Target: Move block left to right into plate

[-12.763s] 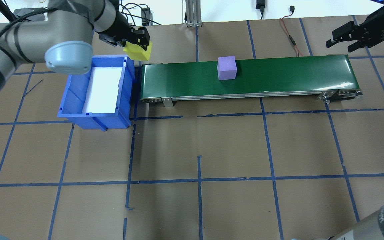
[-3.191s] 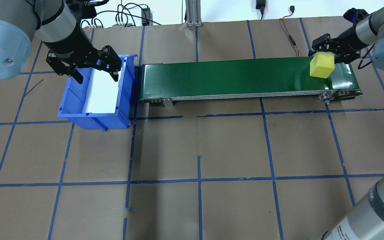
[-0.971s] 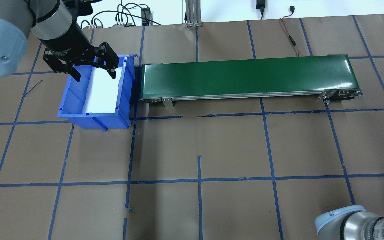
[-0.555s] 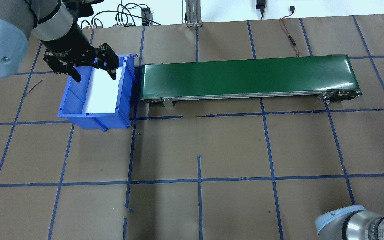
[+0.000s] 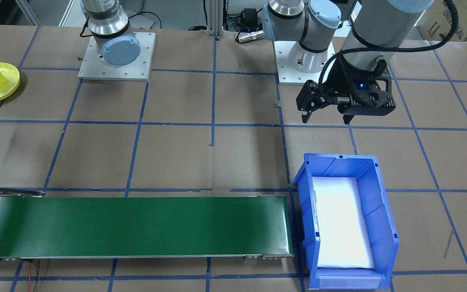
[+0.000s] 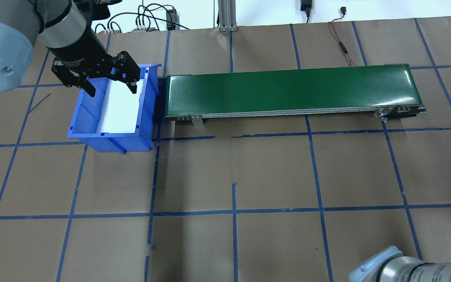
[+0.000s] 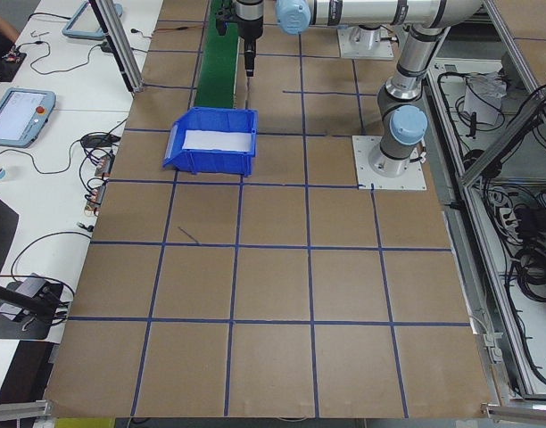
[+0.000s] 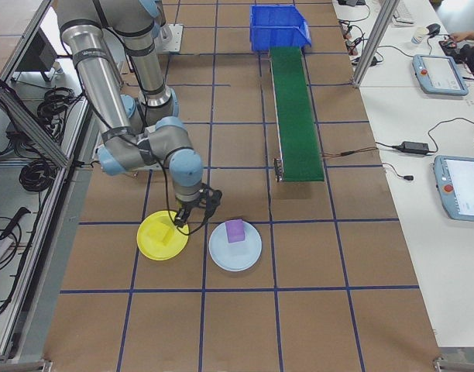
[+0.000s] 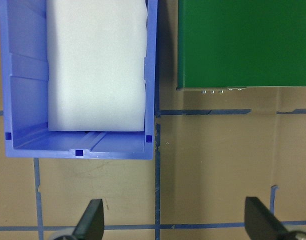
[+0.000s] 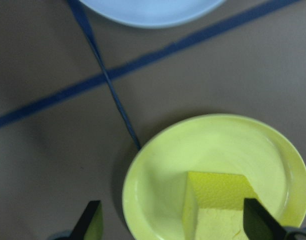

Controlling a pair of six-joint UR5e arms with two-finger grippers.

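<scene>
Right gripper (image 10: 170,222) hangs open over yellow block (image 10: 218,205) in yellow plate (image 10: 158,170).

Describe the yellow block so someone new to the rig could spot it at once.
Start at the green conveyor and go past its end farthest from the blue bin, toward the robot's right: two plates lie side by side on the brown paper. The yellow block sits in the yellow plate, under the right gripper. Its neighbour is a purple block in a pale blue plate.

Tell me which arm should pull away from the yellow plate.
Right. Its open hand hovers over the yellow block in the yellow plate; the left hand is at the blue bin.
</scene>
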